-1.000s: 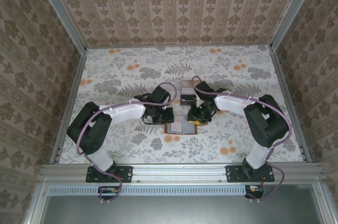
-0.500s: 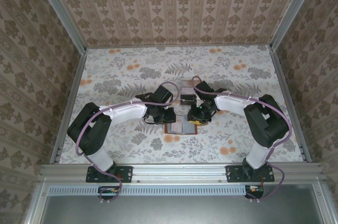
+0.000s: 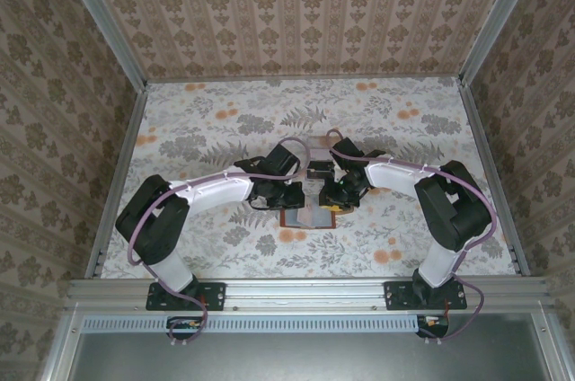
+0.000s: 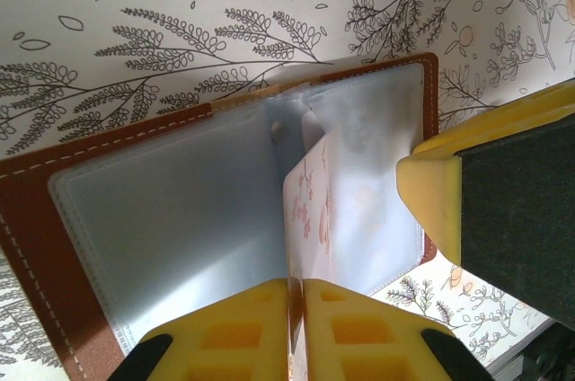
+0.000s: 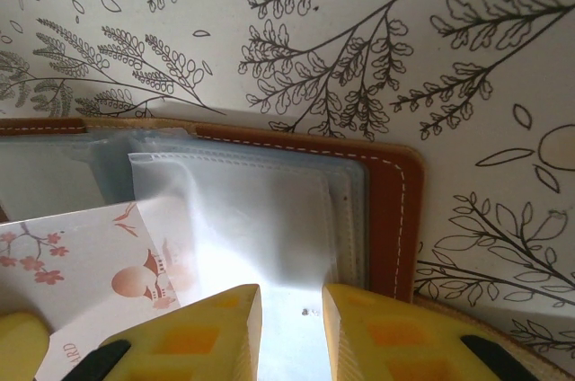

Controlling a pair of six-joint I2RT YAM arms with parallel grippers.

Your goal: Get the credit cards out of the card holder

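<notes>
**Pull the card out slow and straight**

From above, the flat brown leather card holder (image 3: 310, 219) lies open near the front of the flowery table (image 3: 207, 120). Both arms bend over it. The left gripper (image 3: 294, 199) and the right gripper (image 3: 333, 205) sit close together on it.

In the left wrist view, the left gripper is shut tight on the near edge of a thin white card with pink flowers (image 4: 310, 192). The card sticks up from a clear plastic pocket (image 4: 180, 210) in the middle of the holder, partly out but not free. A yellow finger (image 4: 429, 197) of the right gripper rests on the holder's right edge.

In the right wrist view, the right gripper's yellow fingers (image 5: 207, 332) stand a little apart over a clear pocket. I cannot tell if they pinch it or just press.

To do this well, I think the left gripper should pull slowly, in line with the pocket. The right one should hold the holder flat, so nothing lifts or bends.
</notes>
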